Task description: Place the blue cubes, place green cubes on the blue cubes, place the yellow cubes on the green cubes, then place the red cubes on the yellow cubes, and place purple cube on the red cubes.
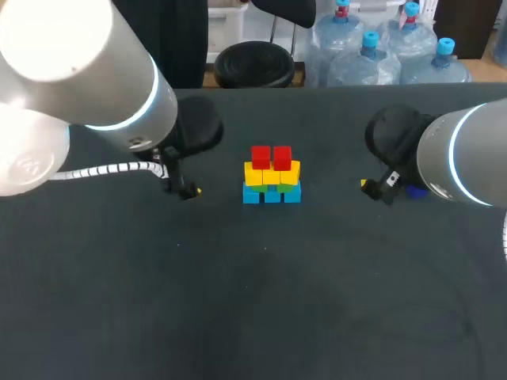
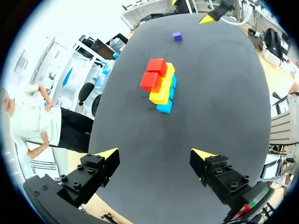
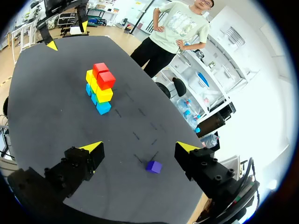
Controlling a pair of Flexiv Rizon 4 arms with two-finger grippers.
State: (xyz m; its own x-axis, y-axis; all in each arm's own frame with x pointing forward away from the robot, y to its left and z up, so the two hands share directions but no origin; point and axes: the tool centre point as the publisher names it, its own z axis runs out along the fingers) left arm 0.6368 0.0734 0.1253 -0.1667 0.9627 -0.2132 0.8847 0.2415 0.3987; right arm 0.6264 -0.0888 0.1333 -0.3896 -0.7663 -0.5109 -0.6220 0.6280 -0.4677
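well, left fingers (image 2: 108, 156) and right fingers (image 3: 93, 148) gape wide; purple cube (image 3: 153, 166) beneath right.

Head view: the right arm (image 1: 467, 154) is covering most of the purple cube (image 1: 415, 191), leaving only one corner showing. The green cubes (image 1: 271, 188) are peeking out as a thin strip between the yellow cubes (image 1: 272, 173) and the blue cubes (image 1: 272, 195); their number is escaping count. This arm and the left arm (image 1: 79, 87) are running past the frame's edges.

Bright overhead light, glare on left arm (image 1: 55, 63), faint shadows on table (image 1: 253, 309)
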